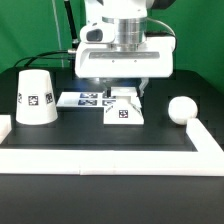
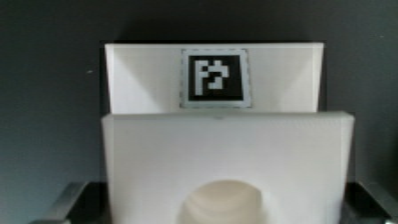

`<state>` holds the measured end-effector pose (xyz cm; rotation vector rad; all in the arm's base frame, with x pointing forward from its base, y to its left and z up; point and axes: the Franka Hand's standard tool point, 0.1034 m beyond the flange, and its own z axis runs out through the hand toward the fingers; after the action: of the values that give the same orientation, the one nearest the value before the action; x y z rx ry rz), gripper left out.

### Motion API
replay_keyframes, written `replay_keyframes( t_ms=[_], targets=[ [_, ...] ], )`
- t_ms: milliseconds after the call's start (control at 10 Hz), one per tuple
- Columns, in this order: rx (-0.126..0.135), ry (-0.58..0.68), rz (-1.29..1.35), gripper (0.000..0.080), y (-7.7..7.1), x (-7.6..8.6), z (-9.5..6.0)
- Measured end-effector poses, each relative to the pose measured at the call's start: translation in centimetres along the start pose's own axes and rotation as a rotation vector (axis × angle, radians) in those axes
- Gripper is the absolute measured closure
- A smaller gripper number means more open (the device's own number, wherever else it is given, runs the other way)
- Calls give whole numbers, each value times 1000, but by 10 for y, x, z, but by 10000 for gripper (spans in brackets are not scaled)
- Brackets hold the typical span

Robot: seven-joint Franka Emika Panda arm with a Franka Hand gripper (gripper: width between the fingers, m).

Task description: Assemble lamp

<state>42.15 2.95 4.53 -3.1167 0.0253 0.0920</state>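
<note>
base block (image 1: 122, 110) mid-bench (image 1: 150, 137), just beside marker board (image 1: 84, 99) | fingers (image 2: 71, 203) low, straddling it; gripping or free: cannot tell | shade (image 1: 35, 98) and bulb (image 1: 181, 109) stand well apart on either side, likely to keep the grasp unobstructed

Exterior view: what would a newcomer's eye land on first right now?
The big white arm hangs mid-table, right over the small tagged base block. The cone shade stands at the exterior view's left, and the ball bulb lies alone at its right.
</note>
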Motion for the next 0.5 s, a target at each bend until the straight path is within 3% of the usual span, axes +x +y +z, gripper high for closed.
replay_keyframes(
  t_ms=[500],
  targets=[
    [11, 57, -31, 265, -17, 54, -3]
  ],
)
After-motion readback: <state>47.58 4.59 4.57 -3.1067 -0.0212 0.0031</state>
